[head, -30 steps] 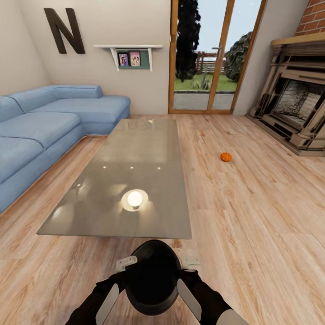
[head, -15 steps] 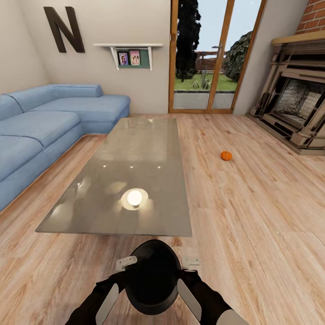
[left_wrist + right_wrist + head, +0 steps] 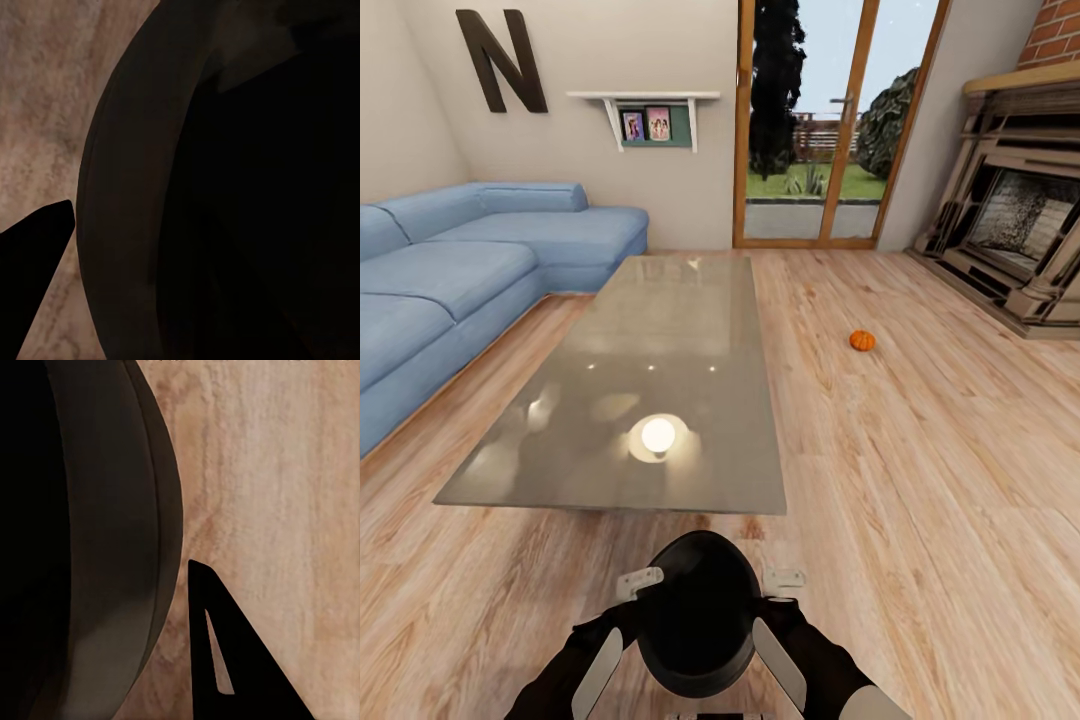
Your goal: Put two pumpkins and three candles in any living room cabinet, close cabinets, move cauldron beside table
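Camera nudged forward, both tools clamped on one cauldron (image 3: 697,612), one pumpkin (image 3: 862,340), one table (image 3: 660,350)

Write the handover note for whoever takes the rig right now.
Left gripper and right gripper: one each side of the cauldron, carrying it between them; jaw state can't be told.
Cauldron: held over the floor, short of the table's near end.
One pumpkin: on the floor right of the table, toward the fireplace.
Done: cauldron brought near the table.
Left: set it down beside the table; pumpkins and candles into a cabinet; close cabinets.
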Available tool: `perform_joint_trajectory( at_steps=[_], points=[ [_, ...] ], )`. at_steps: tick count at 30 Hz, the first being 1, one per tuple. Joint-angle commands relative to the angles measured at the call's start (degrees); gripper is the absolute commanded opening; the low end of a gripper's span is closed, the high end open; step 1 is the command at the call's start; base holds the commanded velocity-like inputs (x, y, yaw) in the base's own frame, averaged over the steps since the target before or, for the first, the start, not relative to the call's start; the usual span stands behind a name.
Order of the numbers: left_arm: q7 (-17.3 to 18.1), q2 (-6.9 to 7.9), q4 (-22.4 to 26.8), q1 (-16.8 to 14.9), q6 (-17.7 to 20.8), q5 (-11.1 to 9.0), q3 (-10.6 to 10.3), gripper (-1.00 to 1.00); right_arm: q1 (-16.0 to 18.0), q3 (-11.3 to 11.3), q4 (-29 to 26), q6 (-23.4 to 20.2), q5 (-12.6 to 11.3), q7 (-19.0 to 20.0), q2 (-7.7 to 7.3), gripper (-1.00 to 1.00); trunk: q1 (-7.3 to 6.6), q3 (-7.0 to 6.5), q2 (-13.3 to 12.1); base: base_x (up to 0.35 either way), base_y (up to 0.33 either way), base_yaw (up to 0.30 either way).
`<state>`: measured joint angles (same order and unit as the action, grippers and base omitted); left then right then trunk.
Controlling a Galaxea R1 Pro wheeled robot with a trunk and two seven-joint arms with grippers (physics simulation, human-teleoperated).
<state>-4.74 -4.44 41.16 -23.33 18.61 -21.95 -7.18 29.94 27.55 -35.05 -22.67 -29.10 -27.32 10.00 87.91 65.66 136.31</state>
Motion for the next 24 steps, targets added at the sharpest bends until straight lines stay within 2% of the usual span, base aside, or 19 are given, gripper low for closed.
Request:
perform_joint_trajectory(
  at_steps=[1,5,24],
  points=[
    [-0.62,0.05,0.23,-0.05,0.2,-0.45,-0.12,-1.0,0.03,0.13,-0.02,-0.36,-0.08,-0.54,0.0,-1.0,-0.02,0.04,0.03,0.0,0.0,0.0],
    [-0.62,0.05,0.23,-0.05,0.2,-0.46,-0.12,-1.0,0.03,0.13,-0.02,-0.36,-0.08,-0.54,0.0,-1.0,0.64,0.58,1.23,0.0,0.0,0.0],
    [-0.68,0.05,0.23,-0.05,0.02,-0.46,-0.12,-1.0,0.03,0.13,0.03,-0.32,-0.08,-0.54,0.0,-1.0,0.64,0.58,1.23,0.0,0.0,0.0]
  ],
)
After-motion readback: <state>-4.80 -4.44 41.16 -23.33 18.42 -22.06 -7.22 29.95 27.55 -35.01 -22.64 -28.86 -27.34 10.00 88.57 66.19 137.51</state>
